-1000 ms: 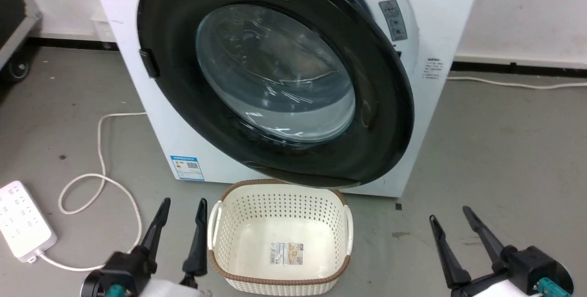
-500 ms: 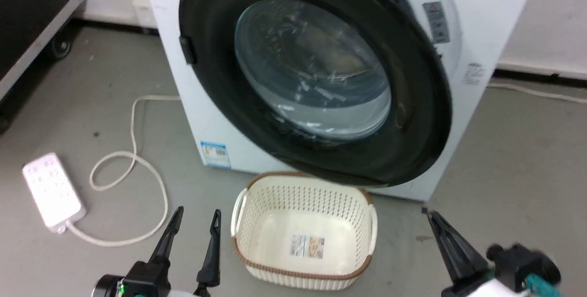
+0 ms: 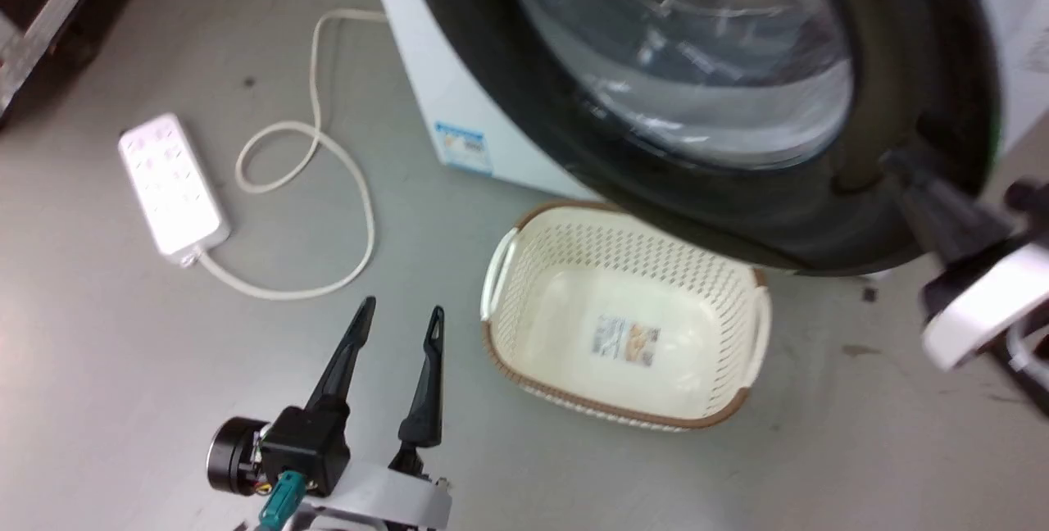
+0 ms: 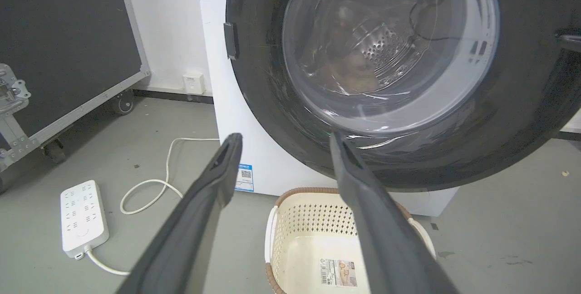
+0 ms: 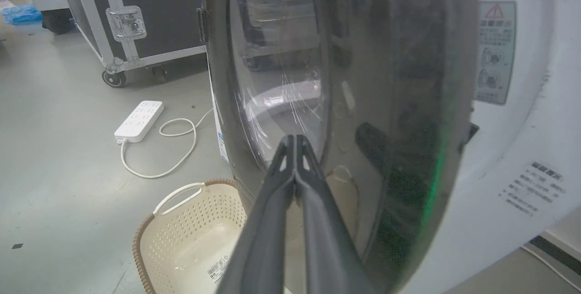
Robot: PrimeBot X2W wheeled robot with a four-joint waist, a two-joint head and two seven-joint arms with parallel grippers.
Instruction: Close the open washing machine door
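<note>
right gripper (image 5: 295, 139): fingers pressed together, tips close to the outer face of the washing machine door (image 5: 399, 103); contact cannot be told. the door stands ajar, just off the front of the washing machine (image 3: 459, 97). left gripper (image 3: 401, 311): fingers spread, holding nothing, with a laundry basket (image 3: 631, 252) just to its right and a power strip (image 3: 172, 183) further to its left.
</note>
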